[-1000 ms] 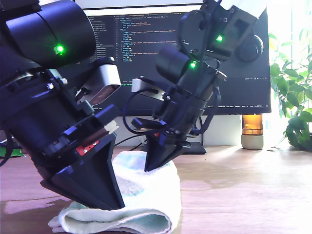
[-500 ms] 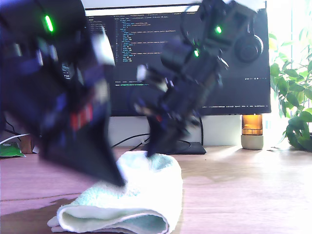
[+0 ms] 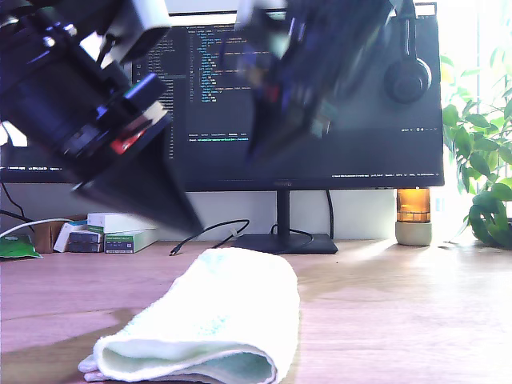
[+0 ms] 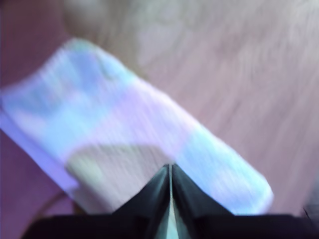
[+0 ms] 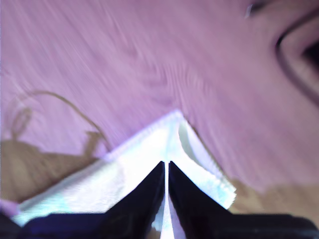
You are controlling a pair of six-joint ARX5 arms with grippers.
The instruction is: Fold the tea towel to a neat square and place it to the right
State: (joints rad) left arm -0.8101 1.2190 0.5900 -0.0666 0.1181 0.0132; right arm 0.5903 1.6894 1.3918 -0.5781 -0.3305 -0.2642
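The tea towel (image 3: 216,312) lies folded into a thick white strip on the wooden table (image 3: 400,304), its rolled fold towards the camera. Two dark arms hang blurred above it in the exterior view, one arm (image 3: 88,120) at that view's left and the other arm (image 3: 304,72) at top centre; neither touches the cloth. My first gripper (image 4: 170,172) is shut and empty over the long tea towel (image 4: 124,129). My second gripper (image 5: 166,167) is shut and empty above a corner of the tea towel (image 5: 149,169).
A monitor (image 3: 360,120) on a black base (image 3: 280,242) stands behind the towel, with headphones (image 3: 408,76) hung on it. A cable (image 3: 208,232) and small boxes (image 3: 112,232) lie at the exterior view's left rear. An amber jar (image 3: 414,216) and a plant (image 3: 480,160) stand at its right.
Both arms have lifted off the towel and swung upward. The fingers that pressed on the cloth a second ago are clear of it, and the towel stays folded in place.
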